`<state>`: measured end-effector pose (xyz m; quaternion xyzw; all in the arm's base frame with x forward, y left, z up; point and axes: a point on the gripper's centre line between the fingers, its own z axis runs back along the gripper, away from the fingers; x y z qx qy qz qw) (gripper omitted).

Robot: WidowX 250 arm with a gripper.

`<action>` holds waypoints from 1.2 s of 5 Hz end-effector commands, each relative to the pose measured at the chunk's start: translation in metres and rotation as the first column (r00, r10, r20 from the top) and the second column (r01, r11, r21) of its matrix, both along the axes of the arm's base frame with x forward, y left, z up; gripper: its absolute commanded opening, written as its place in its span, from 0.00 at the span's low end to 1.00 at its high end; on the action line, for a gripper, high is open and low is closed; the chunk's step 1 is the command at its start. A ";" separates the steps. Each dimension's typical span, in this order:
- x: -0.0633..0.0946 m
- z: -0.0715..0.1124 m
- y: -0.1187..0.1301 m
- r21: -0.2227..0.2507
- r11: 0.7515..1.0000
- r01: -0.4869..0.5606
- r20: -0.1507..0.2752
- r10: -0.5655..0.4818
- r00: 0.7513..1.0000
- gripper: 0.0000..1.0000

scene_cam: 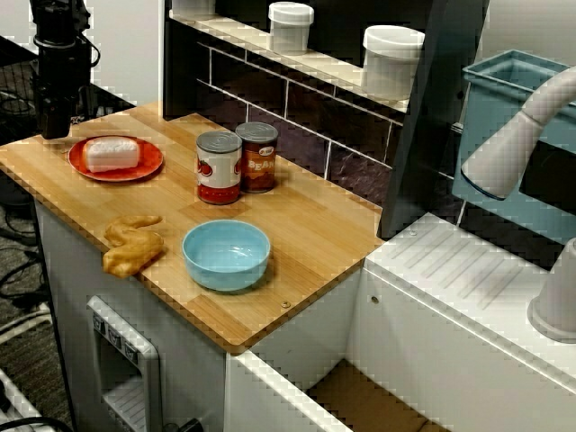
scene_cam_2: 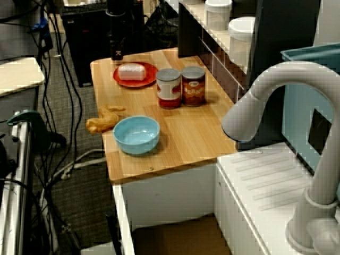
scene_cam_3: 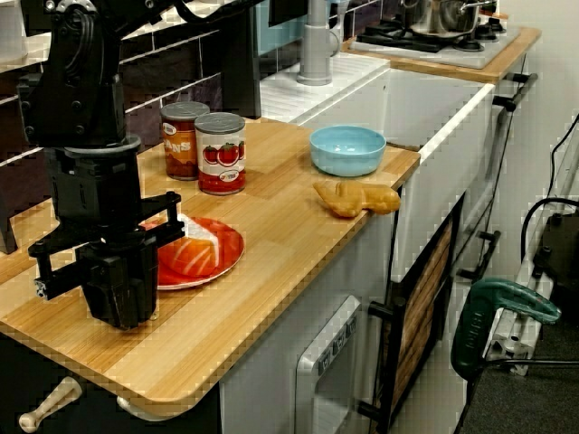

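Note:
My black gripper (scene_cam: 54, 129) points down at the far left corner of the wooden counter (scene_cam: 306, 225), its tips close to the wood. In the view from behind the arm the gripper (scene_cam_3: 120, 312) stands right beside the red plate (scene_cam_3: 226, 249), with its fingers together and nothing between them. The plate (scene_cam: 90, 167) holds a white and orange piece of salmon sushi (scene_cam: 112, 153). In the view from the sink side the gripper (scene_cam_2: 117, 55) is just behind the plate (scene_cam_2: 151, 78).
Two cans, a tomato one (scene_cam: 219, 167) and a brown-labelled one (scene_cam: 258, 157), stand mid-counter. A light blue bowl (scene_cam: 227, 255) and a golden fried piece (scene_cam: 133, 245) lie near the front edge. Jars (scene_cam: 391, 59) sit on the shelf. A grey faucet (scene_cam: 517, 135) arches over the white sink unit on the right.

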<state>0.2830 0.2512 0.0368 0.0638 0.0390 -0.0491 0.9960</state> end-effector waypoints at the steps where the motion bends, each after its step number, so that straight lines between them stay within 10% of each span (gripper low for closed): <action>1: 0.014 0.018 0.007 0.039 0.999 0.000 0.049 -0.002 0.999 0.00; 6: 0.033 0.015 -0.017 -0.111 0.994 -0.003 0.073 0.011 0.997 0.00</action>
